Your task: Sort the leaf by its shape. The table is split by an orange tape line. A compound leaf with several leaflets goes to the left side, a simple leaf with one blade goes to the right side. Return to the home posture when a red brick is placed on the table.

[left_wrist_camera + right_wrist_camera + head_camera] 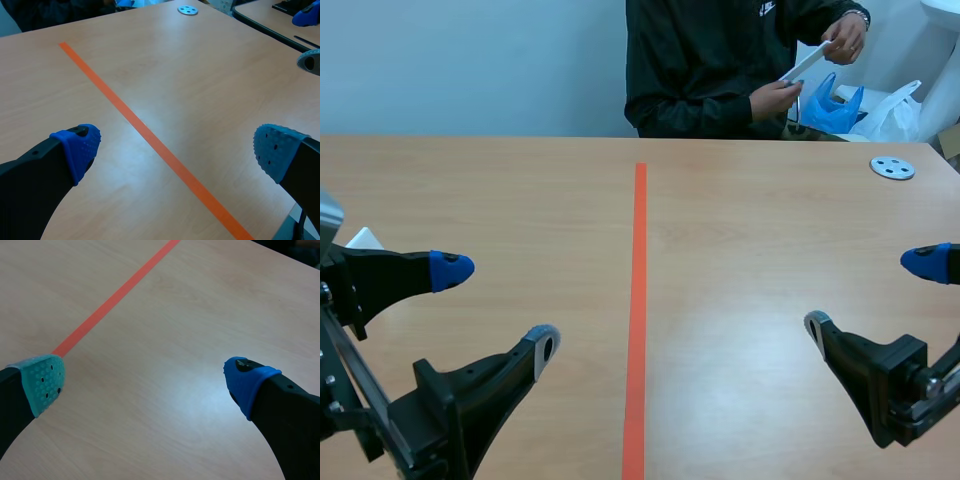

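Observation:
No leaf lies on the wooden table [520,200] in any view. My left gripper [500,305] hovers open low on the left side, nothing between its fingers; the left wrist view shows the same gripper [175,150] over bare wood and the tape. On the other side my right gripper [880,290] also stands open and holds nothing, seen again in the right wrist view [145,380]. Across the table a person [720,70] holds a flat white thing [807,62] in both hands.
An orange tape line [638,310] splits the table from near to far. A small grey disc [892,167] with holes lies at the far right. Blue and white bags [860,108] sit behind the table's far edge.

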